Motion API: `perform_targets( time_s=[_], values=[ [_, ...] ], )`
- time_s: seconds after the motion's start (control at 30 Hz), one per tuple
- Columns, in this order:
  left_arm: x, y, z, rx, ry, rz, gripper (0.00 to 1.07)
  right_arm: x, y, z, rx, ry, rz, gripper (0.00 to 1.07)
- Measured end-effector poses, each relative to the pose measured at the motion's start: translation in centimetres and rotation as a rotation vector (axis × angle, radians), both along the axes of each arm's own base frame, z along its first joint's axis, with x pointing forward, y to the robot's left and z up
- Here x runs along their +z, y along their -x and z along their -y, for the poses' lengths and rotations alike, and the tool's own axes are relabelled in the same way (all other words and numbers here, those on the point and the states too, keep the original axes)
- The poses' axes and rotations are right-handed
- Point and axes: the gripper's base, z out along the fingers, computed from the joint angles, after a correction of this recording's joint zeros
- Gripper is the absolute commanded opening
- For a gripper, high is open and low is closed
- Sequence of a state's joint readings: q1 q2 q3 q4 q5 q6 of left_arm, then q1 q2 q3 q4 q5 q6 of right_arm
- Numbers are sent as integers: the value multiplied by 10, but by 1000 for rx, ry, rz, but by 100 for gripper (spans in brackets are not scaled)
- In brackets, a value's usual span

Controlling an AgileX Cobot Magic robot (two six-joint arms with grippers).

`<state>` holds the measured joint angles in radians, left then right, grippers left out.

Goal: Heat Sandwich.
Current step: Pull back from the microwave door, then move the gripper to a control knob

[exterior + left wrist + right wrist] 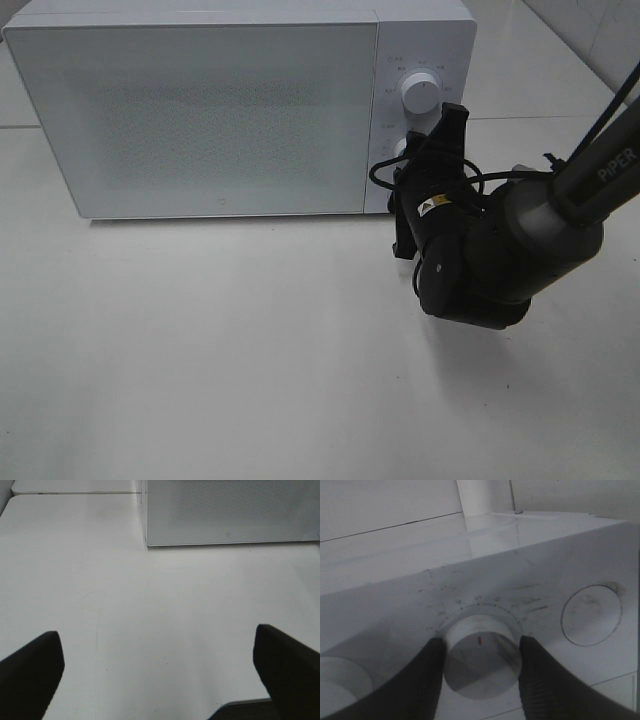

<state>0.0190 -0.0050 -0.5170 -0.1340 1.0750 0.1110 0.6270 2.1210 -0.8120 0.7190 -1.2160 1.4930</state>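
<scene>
a: where is the right gripper (479,649)?
b: at the control panel (425,50) on the right end of the white microwave (240,105). its two black fingers (420,680) are clamped on the lower knob (480,667), one pressed against each side

a: anything readable on that knob?
b: a small red mark (479,641) on its face, and a ring of faint ticks around it on the panel. the print is too blurred to read. a flat round button (591,614) sits just beside the knob

a: and the upper knob (420,92)?
b: untouched, just beyond the gripper on the far side. the black arm (560,215) reaches in from the right edge, above the white table (200,360)

a: left gripper (159,655)?
b: spread wide with nothing between its fingers (30,670). it hangs over bare table, well apart from the microwave, whose near lower corner lies ahead of it

a: where does the microwave stand?
b: at the far side of the table, left of the middle, with its front facing the near edge

a: and the sandwich?
b: can't tell. the microwave door (230,510) is shut and its dotted window is too cloudy to see through, so no view shows the sandwich
</scene>
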Motion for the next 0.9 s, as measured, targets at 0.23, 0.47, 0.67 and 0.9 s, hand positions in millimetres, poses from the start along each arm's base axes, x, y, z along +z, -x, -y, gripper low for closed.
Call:
perform_targets(
  time_s=[0.23, 0.47, 0.67, 0.9],
  values=[
    [0, 0, 0, 0, 0, 0, 97, -3, 3, 4, 6, 105, -17, 66],
    [0, 0, 0, 0, 0, 0, 97, -4, 12, 10, 33, 168, -47, 81],
    [0, 0, 0, 0, 0, 0, 97, 13, 25, 13, 119, 255, -21, 77],
    [0, 0, 0, 0, 0, 0, 97, 15, 44, 20, 202, 309, -80, 76]
  ],
)
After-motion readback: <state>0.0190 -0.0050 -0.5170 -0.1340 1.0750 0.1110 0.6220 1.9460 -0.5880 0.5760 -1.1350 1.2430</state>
